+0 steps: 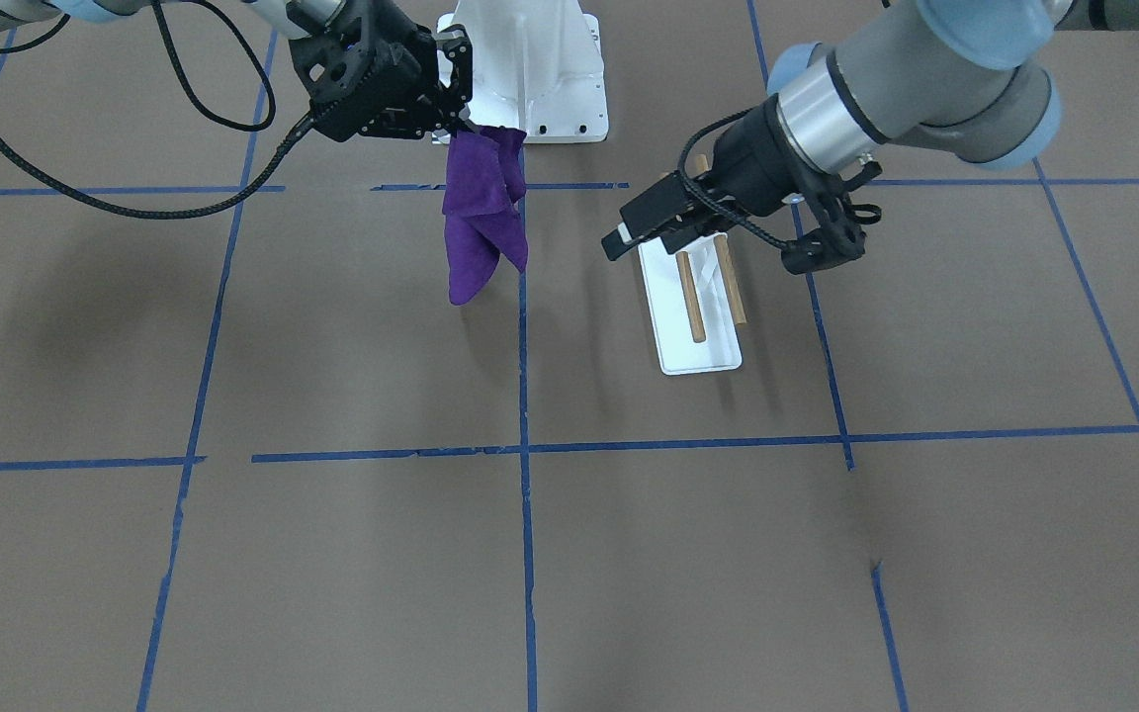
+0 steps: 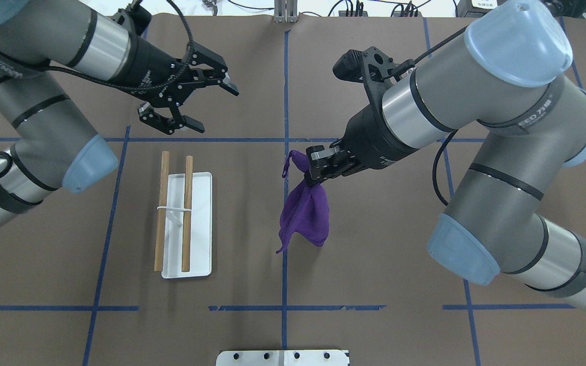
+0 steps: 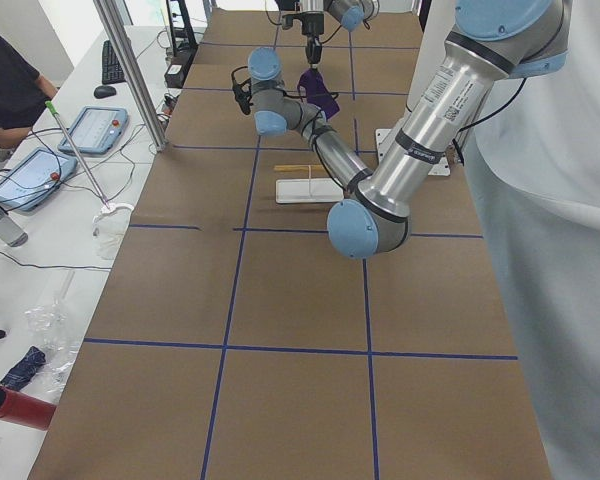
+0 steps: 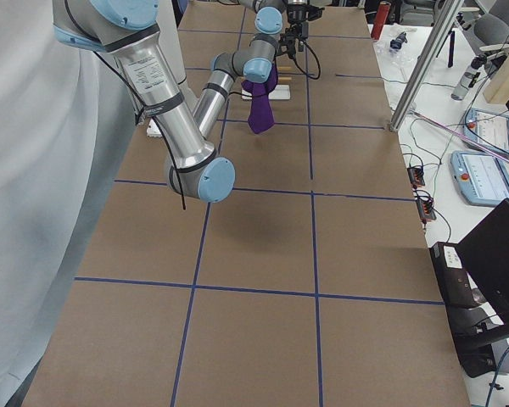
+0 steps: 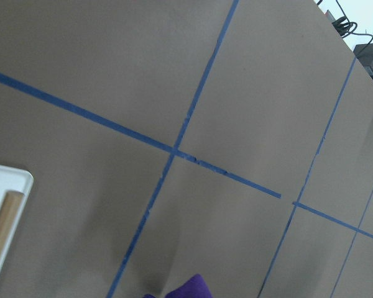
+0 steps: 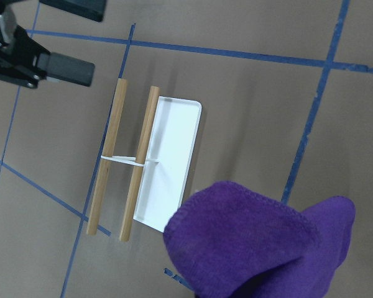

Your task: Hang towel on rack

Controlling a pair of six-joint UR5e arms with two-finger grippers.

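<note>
Overhead exterior view: the right gripper (image 2: 316, 175) is clenched on the bunched top of the purple towel (image 2: 307, 216), which hangs clear of the desk (image 2: 374, 284) near its centre, presumably for draping over the rack (image 2: 201, 229), whose 2 rods (image 2: 187, 203) stand toward the left edge. The left gripper (image 2: 215, 109) hovers released past the rack's far end. Lettering on the arms is unreadable.

Towel (image 2: 307, 218): purple, bunched, pinched at top by right gripper (image 2: 317, 173), hanging clear of table over centre tape line (image 2: 286, 91). Rack (image 2: 202, 223): white tray base, two parallel wooden rods (image 2: 187, 213) on thin white frame, upright, well apart from that line on robot's left.
</note>
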